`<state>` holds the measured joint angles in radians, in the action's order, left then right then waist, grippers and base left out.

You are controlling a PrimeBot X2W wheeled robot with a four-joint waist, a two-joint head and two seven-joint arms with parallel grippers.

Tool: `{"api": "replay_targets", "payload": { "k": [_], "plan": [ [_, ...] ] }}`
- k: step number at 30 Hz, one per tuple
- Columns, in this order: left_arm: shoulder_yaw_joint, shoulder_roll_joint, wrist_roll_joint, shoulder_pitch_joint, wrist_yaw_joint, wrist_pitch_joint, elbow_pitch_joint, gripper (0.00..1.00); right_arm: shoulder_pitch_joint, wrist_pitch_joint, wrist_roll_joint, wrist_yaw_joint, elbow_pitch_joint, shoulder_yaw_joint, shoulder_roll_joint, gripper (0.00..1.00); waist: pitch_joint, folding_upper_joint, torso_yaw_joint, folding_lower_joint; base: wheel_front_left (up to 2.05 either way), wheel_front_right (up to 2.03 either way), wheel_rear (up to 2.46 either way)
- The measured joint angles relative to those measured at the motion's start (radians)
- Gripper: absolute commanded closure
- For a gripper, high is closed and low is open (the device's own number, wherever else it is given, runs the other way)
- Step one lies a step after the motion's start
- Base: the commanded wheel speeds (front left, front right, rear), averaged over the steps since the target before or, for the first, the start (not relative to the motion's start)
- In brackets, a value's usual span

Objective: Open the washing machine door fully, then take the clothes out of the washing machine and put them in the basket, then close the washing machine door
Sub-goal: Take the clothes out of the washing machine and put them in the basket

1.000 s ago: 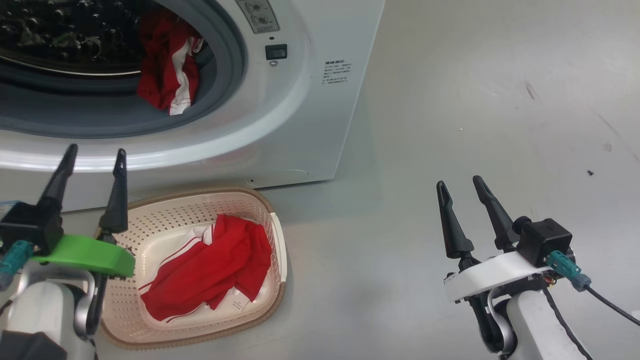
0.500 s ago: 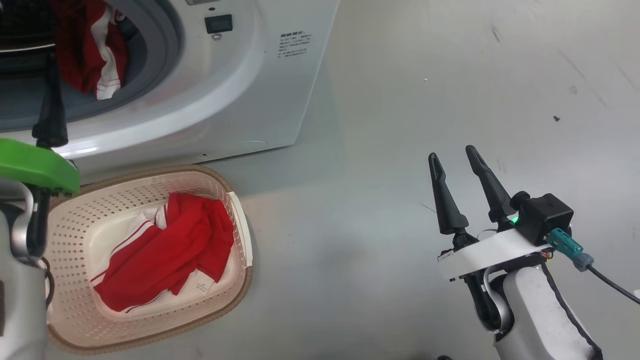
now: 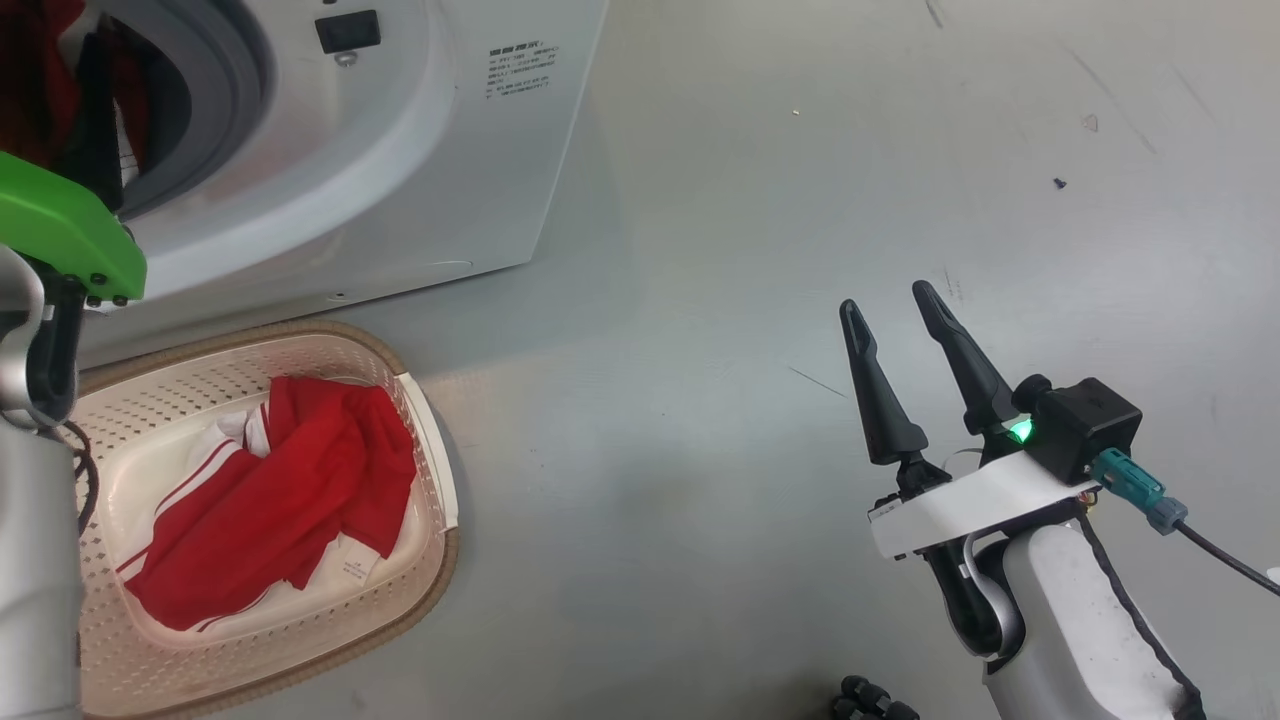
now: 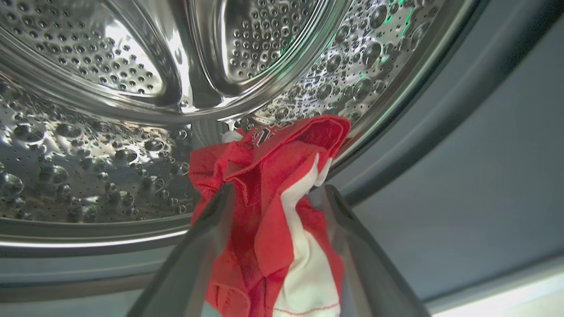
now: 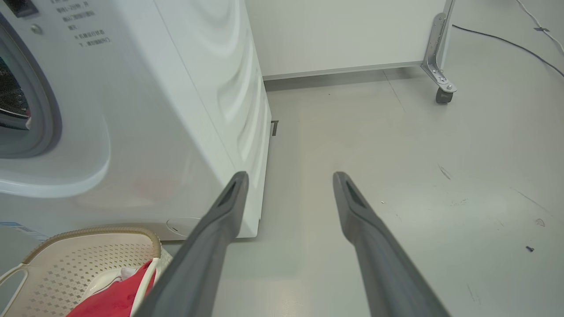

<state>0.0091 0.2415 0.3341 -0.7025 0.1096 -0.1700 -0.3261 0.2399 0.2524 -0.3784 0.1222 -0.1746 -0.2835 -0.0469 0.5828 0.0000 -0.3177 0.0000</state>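
The white washing machine (image 3: 420, 160) fills the upper left of the head view, and its door is out of view. My left gripper (image 4: 278, 188) reaches into the steel drum (image 4: 110, 132). It is open, with one finger on each side of a red and white garment (image 4: 269, 163) that hangs over the grey gasket (image 4: 462, 154). Another red garment (image 3: 270, 500) lies in the cream basket (image 3: 432, 560) on the floor in front of the machine. My right gripper (image 3: 885, 297) hovers open over bare floor to the right, holding nothing.
Grey floor stretches to the right of the machine (image 5: 154, 110). A metal leg on a castor (image 5: 438, 83) and a thin cable (image 5: 498, 39) stand near the white back wall. A small dark speck (image 3: 1058, 183) lies on the floor.
The head camera has swung to the right, so everything has slid left in view. My left gripper has gone down and forward into the drum opening. The right gripper has stayed open.
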Motion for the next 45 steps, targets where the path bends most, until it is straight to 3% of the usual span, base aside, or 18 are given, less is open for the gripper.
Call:
{"api": "replay_targets", "payload": {
  "k": [30,42,43,45],
  "plan": [
    [0.019,-0.009,0.042,-0.202,-0.045,-0.190,-0.255,0.00,0.035,0.000,-0.034,0.000,0.002,-0.023,0.002,0.00,0.036,0.0000,-0.017,0.0000,0.00,0.00,0.00],
    [0.004,-0.003,0.022,-0.265,-0.052,-0.203,-0.310,0.00,0.040,0.000,-0.044,0.000,0.002,-0.026,0.002,0.00,0.048,0.0000,-0.026,0.0000,0.00,0.00,0.00],
    [0.002,-0.002,0.020,-0.268,-0.052,-0.203,-0.312,0.11,0.040,0.000,-0.044,0.000,0.002,-0.026,0.002,0.00,0.049,0.0000,-0.026,0.0000,0.00,0.00,0.00],
    [-0.004,-0.003,0.017,-0.273,-0.051,-0.203,-0.317,0.97,0.041,0.000,-0.044,0.000,0.002,-0.026,0.002,0.00,0.049,0.0000,-0.026,0.0000,0.00,0.00,0.00]
  ]
}}
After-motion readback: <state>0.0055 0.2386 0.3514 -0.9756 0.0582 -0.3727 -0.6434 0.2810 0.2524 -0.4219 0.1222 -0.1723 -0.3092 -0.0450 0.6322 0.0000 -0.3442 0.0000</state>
